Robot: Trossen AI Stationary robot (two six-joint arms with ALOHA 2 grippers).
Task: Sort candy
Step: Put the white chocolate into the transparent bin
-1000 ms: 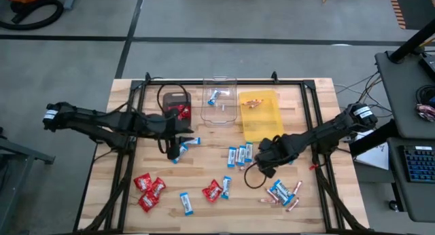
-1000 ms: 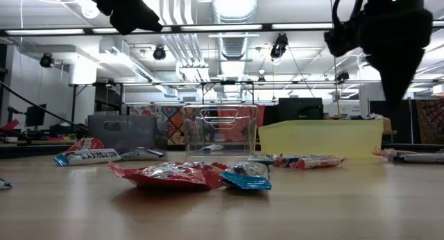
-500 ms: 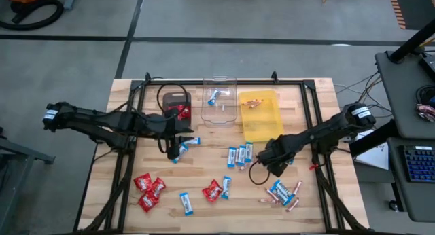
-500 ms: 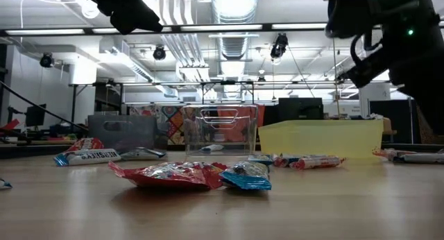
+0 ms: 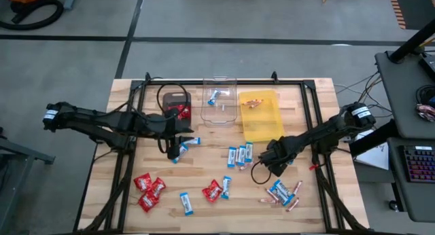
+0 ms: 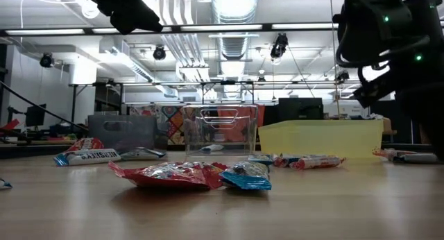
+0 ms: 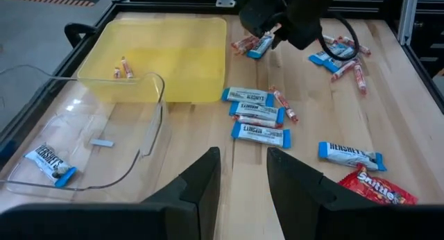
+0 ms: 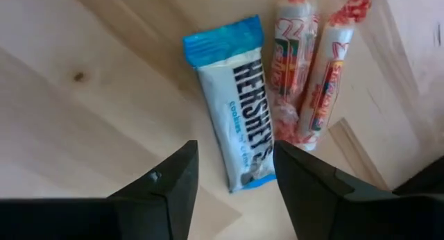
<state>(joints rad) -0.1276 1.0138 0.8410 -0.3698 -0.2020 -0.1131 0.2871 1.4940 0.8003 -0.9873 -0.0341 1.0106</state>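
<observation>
Candy lay scattered over the wooden worktop (image 5: pixel 204 208): nearest, red packets (image 5: pixel 148 189) at the front left and a blue-and-white bar (image 5: pixel 185 203) beside them. Pinkish-copper sticks (image 5: pixel 293 196) were seen at the front right. Just behind these, the right hand (image 5: pixel 270 163) was held with fingers (image 8: pixel 166 191) spread, empty, directly above a Hershey's bar (image 8: pixel 234 102) touching two sticks. Farther left, the left hand (image 5: pixel 178 145) was poised mid-worktop; it was empty. Farthest stood the dark tray (image 5: pixel 165 99), clear tray (image 5: pixel 220 116) and yellow tray (image 5: pixel 265 126).

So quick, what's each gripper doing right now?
Left gripper: open, holding nothing.
Right gripper: open, empty, over a blue-and-white bar.
</observation>
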